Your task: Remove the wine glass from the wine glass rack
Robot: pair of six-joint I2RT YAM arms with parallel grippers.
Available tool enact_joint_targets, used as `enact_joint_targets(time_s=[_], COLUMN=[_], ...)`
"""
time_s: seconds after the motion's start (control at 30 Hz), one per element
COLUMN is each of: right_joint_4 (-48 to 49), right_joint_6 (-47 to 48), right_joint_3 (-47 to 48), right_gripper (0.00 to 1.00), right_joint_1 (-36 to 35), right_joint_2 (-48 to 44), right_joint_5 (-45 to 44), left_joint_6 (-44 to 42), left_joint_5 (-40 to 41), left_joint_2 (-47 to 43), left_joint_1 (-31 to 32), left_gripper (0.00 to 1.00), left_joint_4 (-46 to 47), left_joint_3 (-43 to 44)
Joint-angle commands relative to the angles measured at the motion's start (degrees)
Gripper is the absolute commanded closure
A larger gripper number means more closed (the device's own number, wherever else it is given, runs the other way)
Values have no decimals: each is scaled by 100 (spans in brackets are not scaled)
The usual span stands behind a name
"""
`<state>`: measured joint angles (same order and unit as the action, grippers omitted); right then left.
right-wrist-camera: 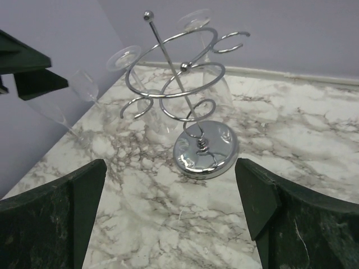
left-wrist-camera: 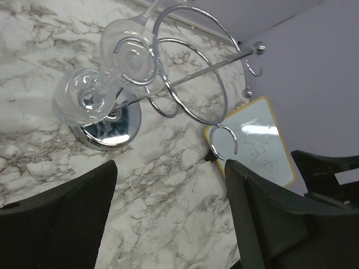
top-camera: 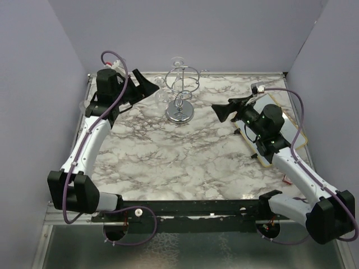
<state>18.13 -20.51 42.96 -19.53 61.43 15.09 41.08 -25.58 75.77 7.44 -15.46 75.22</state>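
The chrome wine glass rack (top-camera: 180,92) stands at the back middle of the marble table on its round mirrored base (top-camera: 180,114). Clear wine glasses hang upside down from its ring arms; two show in the left wrist view (left-wrist-camera: 84,102) and two in the right wrist view (right-wrist-camera: 216,89). My left gripper (top-camera: 147,87) is open and empty just left of the rack, fingers pointing at it (left-wrist-camera: 168,224). My right gripper (top-camera: 224,109) is open and empty to the right of the base, apart from it (right-wrist-camera: 171,224).
A small yellow-framed whiteboard (left-wrist-camera: 252,140) (top-camera: 294,131) lies at the right side of the table under my right arm. Another clear glass (right-wrist-camera: 67,101) shows near the left wall. Lilac walls enclose the table on three sides.
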Motion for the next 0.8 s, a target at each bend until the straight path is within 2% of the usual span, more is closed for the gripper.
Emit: enact_joint_targets(time_s=[0.0, 0.1, 0.17, 0.33, 0.5, 0.77], right_joint_4=[-434, -838, -1044, -909, -927, -560], right_joint_6=[-512, -495, -494, -500, -403, -413], right_joint_3=[265, 640, 811, 810, 820, 727], right_gripper=[0, 0, 0, 0, 0, 0], right_joint_1=[19, 32, 45, 54, 54, 54], right_joint_2=[23, 244, 344, 378, 395, 379], right_joint_5=[383, 451, 520, 1020, 1002, 1440], left_joint_6=[1118, 1358, 1272, 637, 356, 420], left_joint_5=[533, 961, 1064, 685, 431, -83], left_joint_2=[279, 499, 679, 1261, 1659, 2128], left_joint_1=[76, 79, 78, 52, -72, -147], left_gripper=[21, 21, 26, 27, 28, 45], left_joint_4=[1416, 1601, 1712, 1668, 1207, 1161], left_joint_3=[-506, -606, -573, -31, 514, 869])
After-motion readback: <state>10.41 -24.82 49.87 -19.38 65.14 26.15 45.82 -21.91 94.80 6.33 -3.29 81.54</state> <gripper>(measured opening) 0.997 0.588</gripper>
